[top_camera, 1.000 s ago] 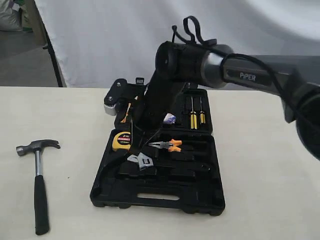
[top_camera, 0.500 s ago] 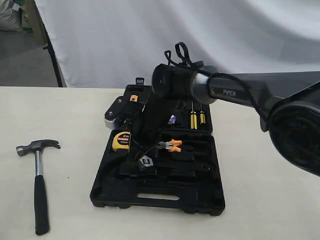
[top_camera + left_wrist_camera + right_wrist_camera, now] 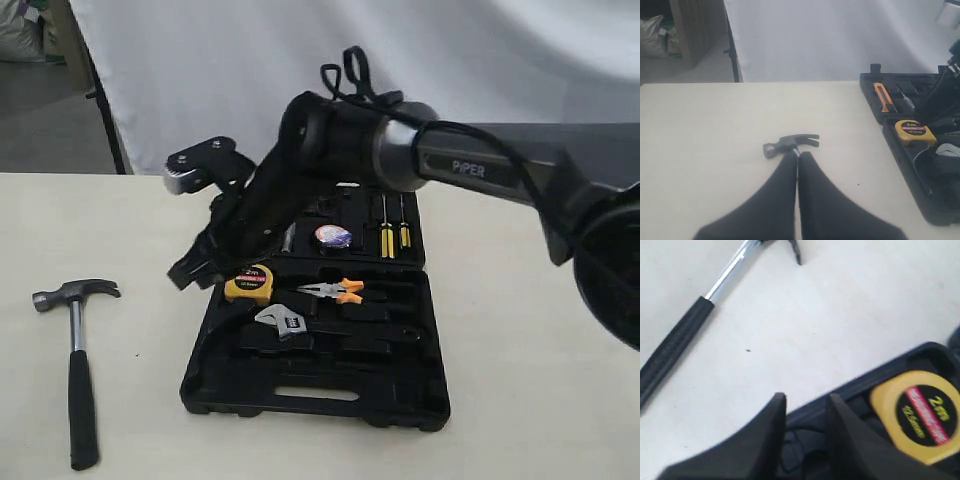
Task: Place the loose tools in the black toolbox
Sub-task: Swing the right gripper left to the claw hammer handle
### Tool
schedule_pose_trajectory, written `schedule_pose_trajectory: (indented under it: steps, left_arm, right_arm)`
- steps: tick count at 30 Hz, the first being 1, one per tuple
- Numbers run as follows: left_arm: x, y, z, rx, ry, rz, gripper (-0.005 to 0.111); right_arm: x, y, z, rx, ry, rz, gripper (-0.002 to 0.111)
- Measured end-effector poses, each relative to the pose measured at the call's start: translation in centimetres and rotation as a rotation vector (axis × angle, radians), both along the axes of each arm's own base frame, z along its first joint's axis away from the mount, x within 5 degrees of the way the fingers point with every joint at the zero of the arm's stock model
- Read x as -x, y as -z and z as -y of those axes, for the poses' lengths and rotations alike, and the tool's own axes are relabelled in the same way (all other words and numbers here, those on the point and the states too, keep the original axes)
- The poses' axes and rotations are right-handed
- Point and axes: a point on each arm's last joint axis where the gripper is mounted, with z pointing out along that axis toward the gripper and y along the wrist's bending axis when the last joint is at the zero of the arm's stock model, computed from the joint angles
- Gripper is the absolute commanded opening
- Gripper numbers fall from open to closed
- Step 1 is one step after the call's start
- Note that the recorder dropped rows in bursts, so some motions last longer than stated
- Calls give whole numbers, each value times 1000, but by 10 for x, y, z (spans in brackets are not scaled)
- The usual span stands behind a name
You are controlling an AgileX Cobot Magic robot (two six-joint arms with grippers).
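The claw hammer [image 3: 77, 380] lies on the table left of the open black toolbox [image 3: 310, 400]. The silver adjustable wrench [image 3: 283, 321] rests in the box's lower half, and the tape roll [image 3: 332, 236] sits in the lid half. My right gripper [image 3: 188, 274] hangs over the box's left edge beside the tape measure, open, with nothing between its fingers [image 3: 781, 405]. In the right wrist view the hammer [image 3: 675, 347] lies beyond the box rim [image 3: 860, 385]. My left gripper [image 3: 798, 154] is shut and empty, its tips well away from the hammer head [image 3: 790, 144].
A yellow tape measure [image 3: 250, 284] and orange-handled pliers [image 3: 337, 291] sit in the box's lower half. Yellow-handled screwdrivers [image 3: 392, 236] are in the lid. A white backdrop hangs behind the table.
The right arm has risen from the wrench and swung left to the box's left edge. Its jaws have parted. The wrench stays in the box and the tape roll is now uncovered.
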Motion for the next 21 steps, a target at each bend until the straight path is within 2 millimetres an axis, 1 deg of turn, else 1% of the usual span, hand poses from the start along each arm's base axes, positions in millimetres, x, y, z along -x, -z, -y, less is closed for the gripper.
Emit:
schedule_pose_trajectory:
  steps: [2,4,6,8,10,13,15,21]
  left_arm:
    - [0,0,0,0,0,0,1]
    - [0,0,0,0,0,0,1]
    - [0,0,0,0,0,0,1]
    - [0,0,0,0,0,0,1]
    - [0,0,0,0,0,0,1]
    - [0,0,0,0,0,0,1]
    - [0,0,0,0,0,0,1]
    - [0,0,0,0,0,0,1]
  right_arm:
    - [17,0,-14,-4,-33,1,57]
    - [35,0,-28,-8,-73,0,64]
    - [51,-1,-39,-17,-106,8,67]
    - [67,-2,-51,-35,-136,26,67]
    - [78,-4,-60,-60,-151,49,67]
    - [88,-5,-72,-102,-157,92,67]
    - [92,-2,-77,-118,-156,108,67]
    - [92,30,-86,-108,-140,114,67]
